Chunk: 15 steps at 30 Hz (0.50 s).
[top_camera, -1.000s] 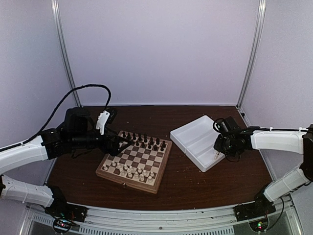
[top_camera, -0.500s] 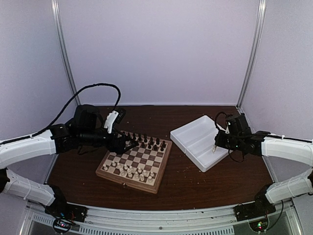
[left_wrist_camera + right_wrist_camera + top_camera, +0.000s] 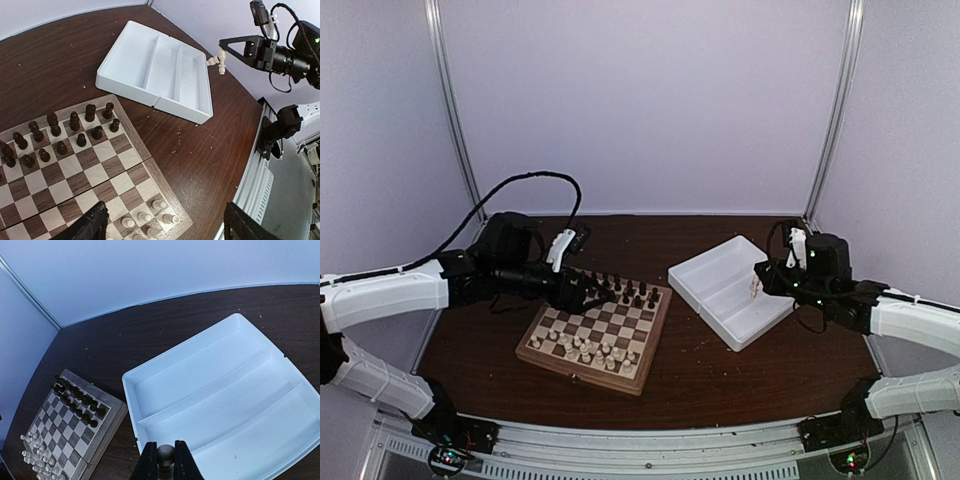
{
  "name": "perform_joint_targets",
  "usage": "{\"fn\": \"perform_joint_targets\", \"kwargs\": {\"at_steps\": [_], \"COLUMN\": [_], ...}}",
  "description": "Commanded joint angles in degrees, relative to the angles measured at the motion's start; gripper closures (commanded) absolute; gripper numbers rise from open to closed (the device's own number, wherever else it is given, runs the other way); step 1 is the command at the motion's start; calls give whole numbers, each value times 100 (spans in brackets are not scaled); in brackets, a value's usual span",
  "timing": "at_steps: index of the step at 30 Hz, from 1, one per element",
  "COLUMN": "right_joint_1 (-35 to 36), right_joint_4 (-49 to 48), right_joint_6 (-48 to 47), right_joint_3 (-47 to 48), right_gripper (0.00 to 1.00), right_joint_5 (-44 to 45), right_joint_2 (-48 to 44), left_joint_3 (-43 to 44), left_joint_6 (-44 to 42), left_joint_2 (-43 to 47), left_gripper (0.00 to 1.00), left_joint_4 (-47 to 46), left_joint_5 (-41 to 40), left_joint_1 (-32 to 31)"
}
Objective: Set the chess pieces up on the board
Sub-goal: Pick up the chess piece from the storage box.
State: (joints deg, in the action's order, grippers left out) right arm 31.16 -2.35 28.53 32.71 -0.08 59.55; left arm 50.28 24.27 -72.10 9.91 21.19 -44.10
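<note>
The board (image 3: 610,322) lies left of centre, with cream chess pieces (image 3: 588,350) on its near rows and dark pieces (image 3: 625,292) on its far rows. My left gripper (image 3: 603,293) hovers over the board's far side. In the left wrist view it (image 3: 167,227) is open, its fingers (image 3: 92,225) set wide above the board corner where cream pieces (image 3: 160,215) stand. My right gripper (image 3: 758,283) hangs above the white tray, shut on two cream pieces (image 3: 220,61). The right wrist view shows one piece's round head (image 3: 165,454) pinched between the fingers (image 3: 149,460).
A white plastic tray (image 3: 725,295) with dividers sits right of the board, and its compartments (image 3: 220,400) hold nothing. Dark wooden tabletop (image 3: 200,150) surrounds both. Purple walls and metal posts enclose the back and sides. A cable loops above the left arm (image 3: 530,180).
My right gripper has lifted out of the tray with the cream pieces in it. My left arm has reached further right over the board's far rows.
</note>
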Motion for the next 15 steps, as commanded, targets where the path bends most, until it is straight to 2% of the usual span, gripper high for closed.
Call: {"fn": "perform_joint_targets", "kwargs": {"at_steps": [1,6,15], "right_joint_1": [20,22,19], "right_joint_4": [-195,-37,-265], "right_joint_6": [-320,-428,-474], "right_joint_3": [-18,1,-21], "right_gripper": [98,100,100], "right_joint_5": [-383,-603,-1133], "right_joint_2": [-267,-502,-649], "left_joint_3": [254,412,943], "left_joint_6": [56,8,137], "left_joint_2": [-179,-515,-1289], "left_gripper": [24,33,35], "left_joint_4": [-438,-699,-1139], "left_joint_5": [308,439,591], "left_joint_1": [-41,-64,-191]}}
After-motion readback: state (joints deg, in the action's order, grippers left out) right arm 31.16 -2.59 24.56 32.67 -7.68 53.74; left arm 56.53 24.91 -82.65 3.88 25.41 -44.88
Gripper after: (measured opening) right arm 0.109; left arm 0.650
